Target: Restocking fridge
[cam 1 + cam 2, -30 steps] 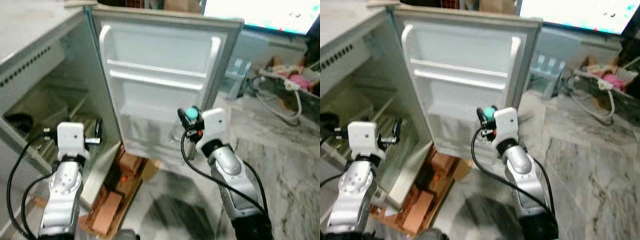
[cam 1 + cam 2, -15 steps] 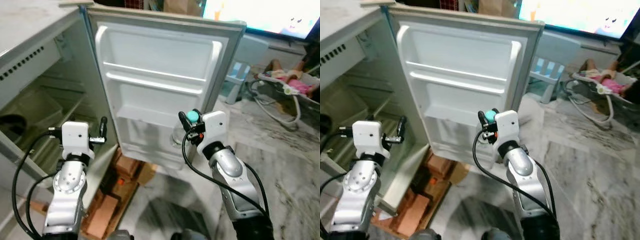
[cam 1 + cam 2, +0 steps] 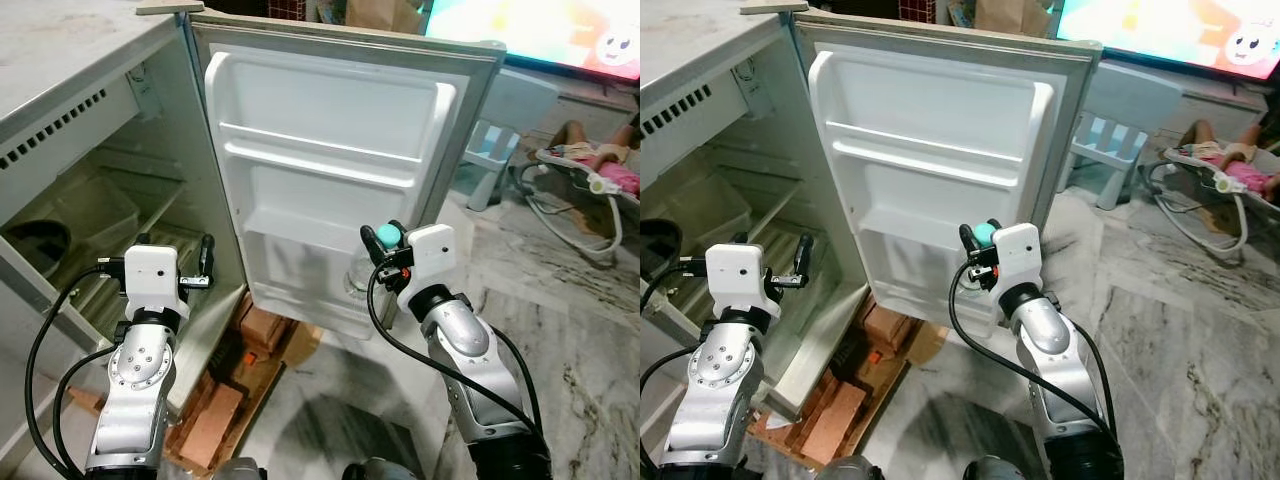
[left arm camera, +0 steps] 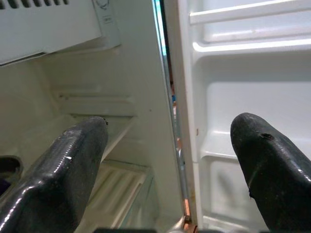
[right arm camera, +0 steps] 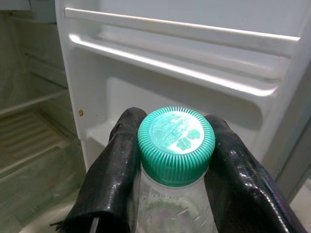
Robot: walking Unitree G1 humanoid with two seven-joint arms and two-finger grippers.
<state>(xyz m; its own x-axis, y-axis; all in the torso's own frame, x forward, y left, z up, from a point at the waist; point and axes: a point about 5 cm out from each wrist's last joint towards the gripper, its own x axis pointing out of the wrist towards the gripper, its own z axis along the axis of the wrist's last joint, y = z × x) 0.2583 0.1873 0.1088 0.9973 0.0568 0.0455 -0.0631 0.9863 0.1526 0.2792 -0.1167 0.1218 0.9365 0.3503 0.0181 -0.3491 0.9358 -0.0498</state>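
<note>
Green-capped and clear, the water bottle (image 5: 175,160) sits clamped by its neck between the fingers of our right gripper (image 3: 385,245), at the centre of the head views, just in front of the lowest bin of the open fridge door (image 3: 330,150). Our left gripper (image 3: 200,268) hangs at the lower left of the frame beside the fridge cabinet (image 3: 90,210), its fingers (image 4: 73,160) spread wide and holding nothing. We judge the step in hand to be carrying the bottle to the door's bottom shelf (image 3: 925,265), which looks bare. Next we would need to bring the bottle forward over the shelf's lip, lower it upright into the bin, and only then let go. The white floor (image 3: 1180,330) runs off to the right
</note>
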